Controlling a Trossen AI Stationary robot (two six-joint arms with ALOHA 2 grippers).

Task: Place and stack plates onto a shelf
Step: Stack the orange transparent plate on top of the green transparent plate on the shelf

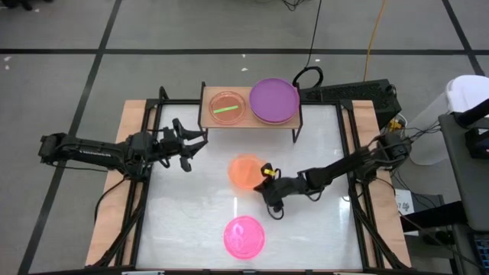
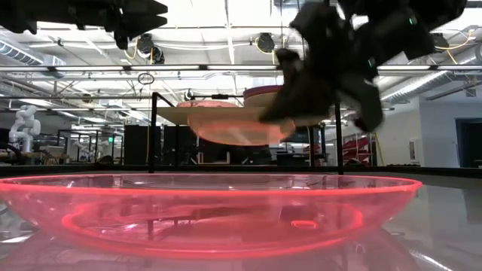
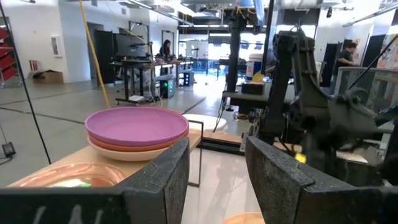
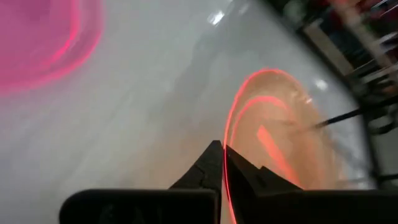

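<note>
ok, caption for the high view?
Right gripper shut on round orange plastic plate's rim; left gripper open near the wooden shelf.

Bright overhead ceiling lights; glare sheens the white desk (image 1: 306, 229); right wrist view smeared by motion blur; low view's near pink plate (image 2: 211, 214) looms soft.

A white tabletop (image 1: 306, 229) is edged by wooden strips. A yellow cable (image 1: 372, 30) and a black cable (image 1: 315, 30) hang down over the grey floor (image 1: 61, 99) beyond. Desks (image 3: 140, 65) and two people are seen far off.
</note>
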